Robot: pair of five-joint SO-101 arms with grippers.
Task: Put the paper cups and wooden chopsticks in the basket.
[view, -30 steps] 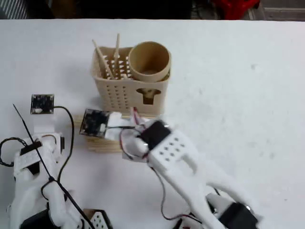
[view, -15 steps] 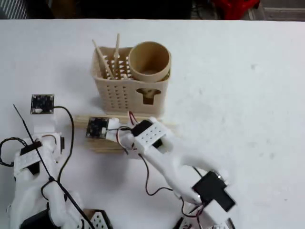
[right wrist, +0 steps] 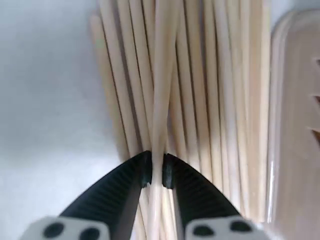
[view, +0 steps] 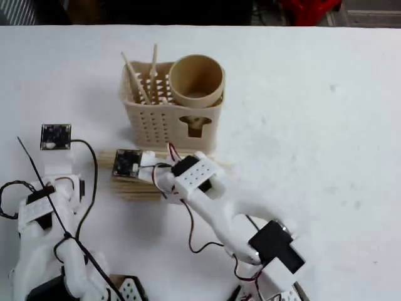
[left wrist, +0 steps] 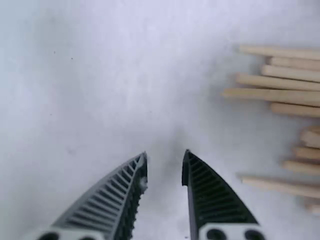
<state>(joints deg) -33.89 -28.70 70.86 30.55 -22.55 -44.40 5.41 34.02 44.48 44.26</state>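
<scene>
A perforated beige basket (view: 156, 122) holds a paper cup (view: 196, 78) and a few upright wooden chopsticks (view: 135, 79). More chopsticks lie in a flat pile (view: 135, 188) on the table just in front of it. My right gripper (right wrist: 157, 172) is down on this pile, shut on a single chopstick (right wrist: 165, 75) that lies among the others, with the basket's wall (right wrist: 295, 125) close beside. My left gripper (left wrist: 165, 162) hovers open over bare table, nothing between its fingers, with the chopstick ends (left wrist: 280, 95) off to one side.
The right arm (view: 219, 207) stretches from the front edge up to the pile. The left arm (view: 44, 219) and its black cable (view: 88, 182) sit at the front left. White table extends wide to the right and behind the basket.
The right arm has lowered and folded forward onto the chopstick pile, its wrist camera shifting slightly down and right. The left arm has stayed still.
</scene>
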